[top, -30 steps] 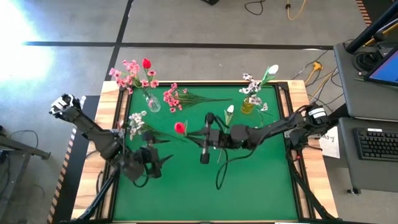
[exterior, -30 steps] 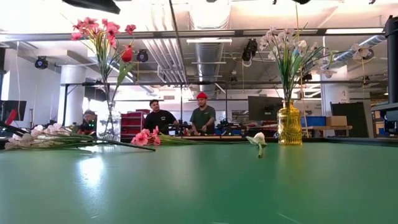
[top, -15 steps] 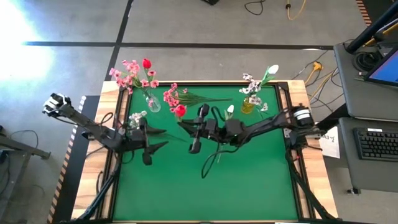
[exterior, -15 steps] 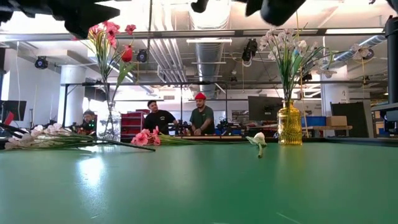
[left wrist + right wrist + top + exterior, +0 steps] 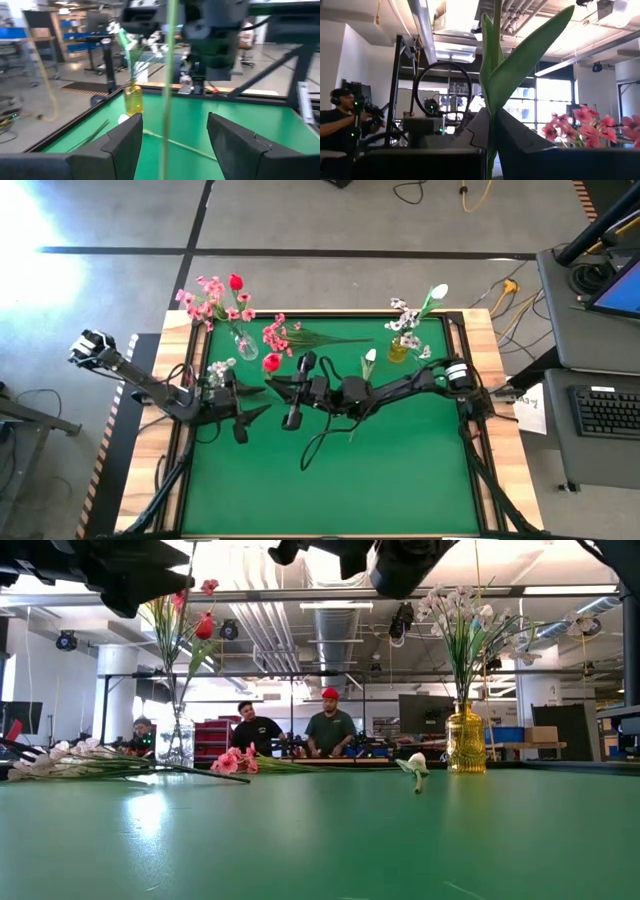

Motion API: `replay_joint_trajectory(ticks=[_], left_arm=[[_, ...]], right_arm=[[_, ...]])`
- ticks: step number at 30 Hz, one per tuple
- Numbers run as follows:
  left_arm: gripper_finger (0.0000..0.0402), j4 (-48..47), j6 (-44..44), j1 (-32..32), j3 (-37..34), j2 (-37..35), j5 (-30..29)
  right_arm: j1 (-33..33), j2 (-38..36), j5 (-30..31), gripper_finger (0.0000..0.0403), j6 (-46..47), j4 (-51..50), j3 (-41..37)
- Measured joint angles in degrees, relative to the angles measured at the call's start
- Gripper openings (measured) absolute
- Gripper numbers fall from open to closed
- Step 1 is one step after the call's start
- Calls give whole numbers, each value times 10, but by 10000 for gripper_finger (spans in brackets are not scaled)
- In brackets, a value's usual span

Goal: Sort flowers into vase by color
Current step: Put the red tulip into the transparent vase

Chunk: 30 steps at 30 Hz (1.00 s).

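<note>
My right gripper [image 5: 283,386] is over the table's middle left, shut on a red-bud flower [image 5: 272,362] whose long green stem [image 5: 318,442] trails toward the near edge. My left gripper [image 5: 258,402] hovers just left of it, open; in its wrist view that stem [image 5: 167,90] runs between its fingers without touching. A glass vase [image 5: 243,345] at the far left holds pink sprays and a red bud. A yellow vase [image 5: 398,348] at the far right holds white flowers. A pink spray [image 5: 278,335], a white blossom spray [image 5: 218,370] and a white tulip bud [image 5: 369,358] lie flat on the mat. My right gripper pinches the red flower's stem [image 5: 491,145] between its two fingers, at the leaves below the bud. The fingers come tilted upward from the table's right, across the stem. The flower is lifted clear of the table, bud uppermost, the rest of the stem hanging below.
The green mat [image 5: 400,470] has a raised wooden border [image 5: 480,330]. The near half of the mat shows nothing lying on it. People stand in the room beyond the far edge [image 5: 290,725]. A desk with a keyboard [image 5: 605,410] stands right of the table.
My right gripper has carried the red flower toward the table's left and far edge, closer to the glass vase, the stem trailing along. My left gripper rose and moved toward the far edge, then stayed beside the stem.
</note>
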Motion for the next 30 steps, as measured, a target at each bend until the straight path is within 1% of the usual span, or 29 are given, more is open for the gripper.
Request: replay_joint_trajectory(ticks=[5,8,11,13,16,17,18,21,25,27,30], left_arm=[[207,0,-5,0,0,7,-9],[191,0,-11,0,0,14,-11],[150,1,-17,0,1,22,-27],[109,3,-20,0,1,26,-43],[36,3,-26,0,1,27,-57],[19,3,-27,0,1,27,-58],[10,3,-29,0,1,26,-58],[12,2,-29,-1,1,23,-58],[2,-2,-29,-1,1,22,-58],[2,-5,-29,-1,1,20,-58],[1,-12,-29,-1,1,20,-58]], right_arm=[[-1,3,0,14,-1,1,9],[-2,3,0,14,-1,1,13],[-3,3,0,14,1,1,16],[-3,3,0,15,1,1,16],[-3,3,0,18,1,0,16],[-3,3,0,21,1,-3,16],[-3,3,0,23,1,-10,16],[-3,0,3,32,3,-47,17],[-3,-5,4,49,30,-103,17],[-3,-7,8,62,44,-127,17],[-3,-10,33,88,53,-153,16]])
